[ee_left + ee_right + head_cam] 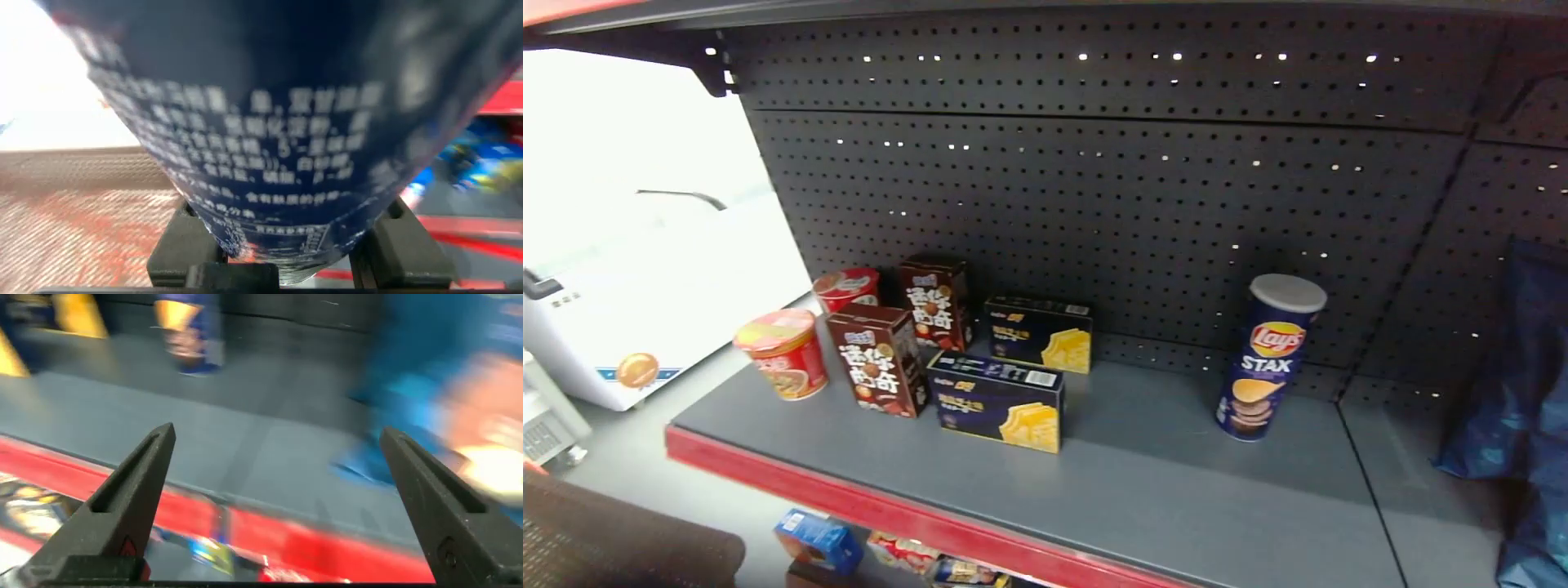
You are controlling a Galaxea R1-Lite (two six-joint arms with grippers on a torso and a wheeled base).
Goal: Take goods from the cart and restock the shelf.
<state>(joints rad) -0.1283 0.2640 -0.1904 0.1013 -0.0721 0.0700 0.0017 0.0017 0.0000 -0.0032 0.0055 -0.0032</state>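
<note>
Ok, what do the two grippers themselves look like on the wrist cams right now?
Both are matte black. The right gripper has two long wedge-shaped fingers that taper to narrow tips, with a small red mark near the base of one and a small round hole in the other. The left gripper has blockier, squared-off black fingers.

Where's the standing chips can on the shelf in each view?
Head view: chips can upright on the grey shelf's right part.
Left wrist view: not in it; left gripper holds another dark blue can.
Right wrist view: blurred, standing on the shelf beyond the right gripper.
Shared landmark: the shelf's red front edge.
</note>
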